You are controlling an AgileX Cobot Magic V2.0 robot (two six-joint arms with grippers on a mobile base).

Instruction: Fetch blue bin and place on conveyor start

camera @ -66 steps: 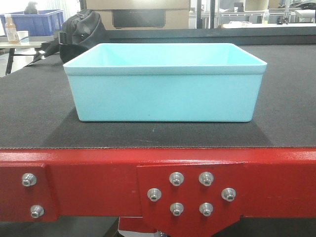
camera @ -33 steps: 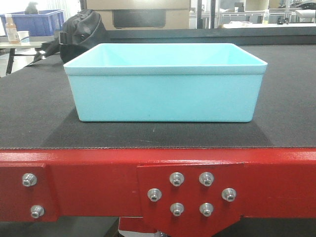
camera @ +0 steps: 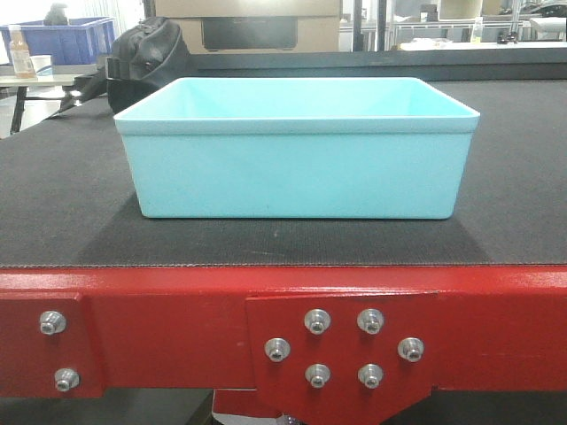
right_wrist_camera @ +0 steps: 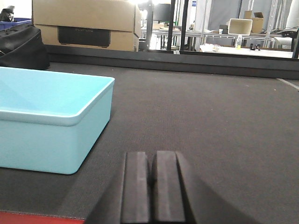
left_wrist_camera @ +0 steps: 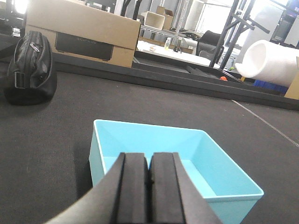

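blue bin (camera: 295, 164) upright on conveyor start (camera: 266, 243) near red frame (camera: 177, 310) | left gripper (left_wrist_camera: 149, 184), right gripper (right_wrist_camera: 152, 186) pads together, empty | risk: pulling back could snag rim, shift bin

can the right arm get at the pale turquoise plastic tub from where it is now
Probably yes. The right gripper, its pads shut together, hovers low over the dark grey textured belt, and the pale turquoise plastic tub sits just to its left with only bare belt between them. It would need to open first.

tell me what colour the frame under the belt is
Red frame, with silver bolts; clearest in the front-facing view.
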